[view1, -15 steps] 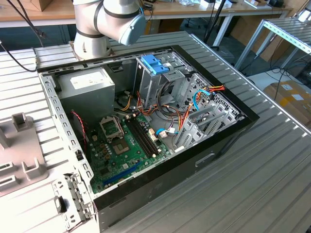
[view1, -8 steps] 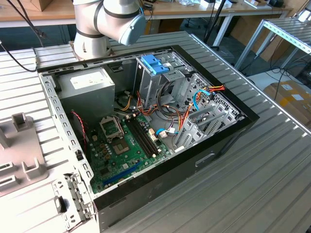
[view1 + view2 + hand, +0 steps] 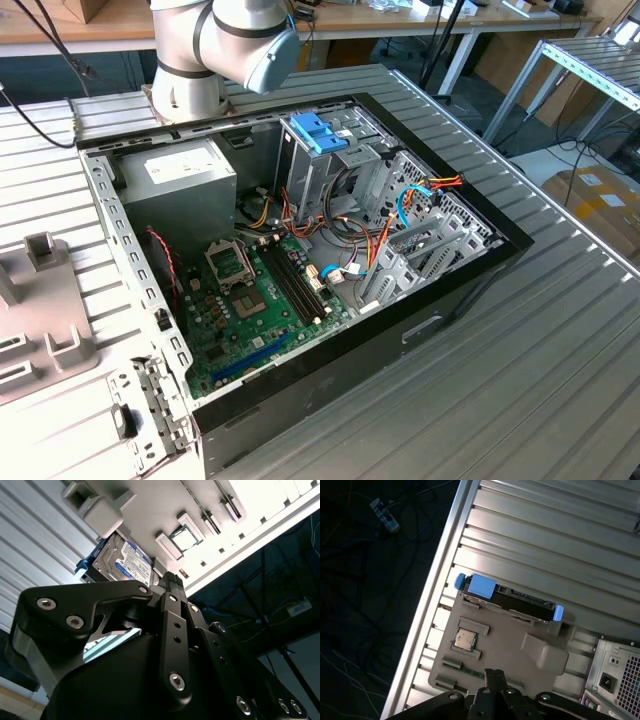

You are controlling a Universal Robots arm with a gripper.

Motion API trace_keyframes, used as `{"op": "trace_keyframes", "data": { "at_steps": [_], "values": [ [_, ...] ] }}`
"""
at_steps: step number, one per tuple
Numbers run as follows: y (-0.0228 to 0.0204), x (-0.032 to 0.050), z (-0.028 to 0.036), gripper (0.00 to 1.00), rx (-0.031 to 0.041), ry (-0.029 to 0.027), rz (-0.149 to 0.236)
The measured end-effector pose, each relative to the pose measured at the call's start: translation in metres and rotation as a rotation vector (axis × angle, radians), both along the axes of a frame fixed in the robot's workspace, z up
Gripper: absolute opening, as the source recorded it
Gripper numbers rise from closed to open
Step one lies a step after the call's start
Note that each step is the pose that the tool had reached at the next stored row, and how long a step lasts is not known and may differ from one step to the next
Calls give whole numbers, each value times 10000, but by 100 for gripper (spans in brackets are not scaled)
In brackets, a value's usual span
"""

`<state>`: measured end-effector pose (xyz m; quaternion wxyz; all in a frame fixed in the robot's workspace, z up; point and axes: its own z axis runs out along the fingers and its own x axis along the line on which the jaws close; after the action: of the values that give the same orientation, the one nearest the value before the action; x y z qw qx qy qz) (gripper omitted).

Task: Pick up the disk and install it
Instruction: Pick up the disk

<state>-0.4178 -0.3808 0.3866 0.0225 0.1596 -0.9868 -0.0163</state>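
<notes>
Ribbed silver metal table (image 3: pixel 560 380) carries open black desktop computer case (image 3: pixel 350 365). Flat grey plastic fixture tray (image 3: pixel 505 640) lies beneath black two-finger gripper (image 3: pixel 493 672). Flat rectangular dark-grey disk (image 3: pixel 520 600) in light-blue plastic rails stands in tray slot, beyond fingertips, well apart. We see fingers pressed together, holding nothing. We judge pick-up not begun, install all left. Small square metal processor chip (image 3: pixel 465 640) sits nearer fingertips.
</notes>
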Motion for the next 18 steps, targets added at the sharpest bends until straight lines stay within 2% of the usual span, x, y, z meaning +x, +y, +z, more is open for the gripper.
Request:
{"op": "trace_keyframes", "data": {
  "at_steps": [18],
  "values": [
    [0,0,0,11,0,-1,626]
  ]
}}
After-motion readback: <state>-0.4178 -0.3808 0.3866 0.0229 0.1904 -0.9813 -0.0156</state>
